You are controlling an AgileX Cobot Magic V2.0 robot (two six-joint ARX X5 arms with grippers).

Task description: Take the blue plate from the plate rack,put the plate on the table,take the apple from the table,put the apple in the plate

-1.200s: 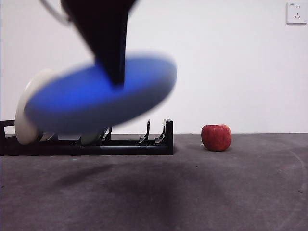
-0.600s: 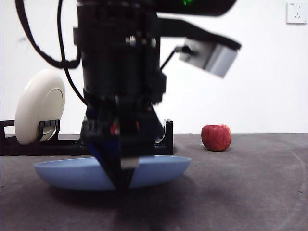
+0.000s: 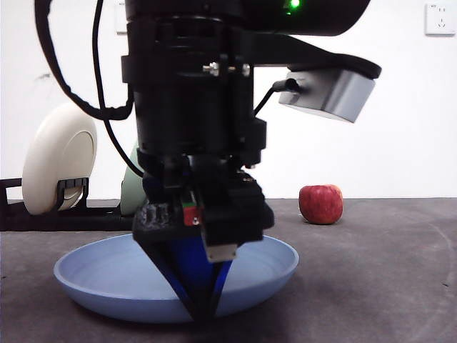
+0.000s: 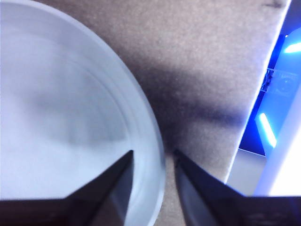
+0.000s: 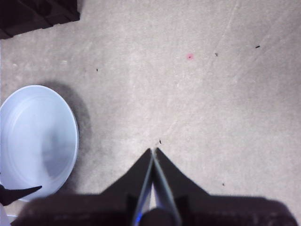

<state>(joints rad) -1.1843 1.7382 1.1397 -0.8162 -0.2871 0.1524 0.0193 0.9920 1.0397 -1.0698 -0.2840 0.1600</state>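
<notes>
Front view, centre and lower left of frame: blue plate [image 3: 107, 275] lying flat on the dark grey counter [image 3: 371, 286], with the left gripper [image 3: 203, 311] descending from the top edge as a large black mass and meeting the plate's near rim at the bottom centre. Left wrist view: left gripper [image 4: 151, 162] with jaws parted a little, one inside and one outside the plate rim [image 4: 153, 155], the rim between them; firm clamping on the rim not discernible. Left of frame, behind the arm: black plate rack [image 3: 43, 214] along the back of the counter, a cream plate [image 3: 57, 168] standing upright in it, and a pale green plate [image 3: 132, 187] just visible beside the arm's body. Right of centre, at the far edge of the counter: red apple [image 3: 320, 204], well apart from the blue plate and untouched. Upper right corner: white wall socket [image 3: 440, 18]. Right wrist view: right gripper [image 5: 153, 155] with jaws pressed together and empty, over bare counter [image 5: 211, 94]; blue plate [image 5: 37, 141] at the left edge, well apart from it; a corner of the rack [image 5: 37, 14] at the upper left
</notes>
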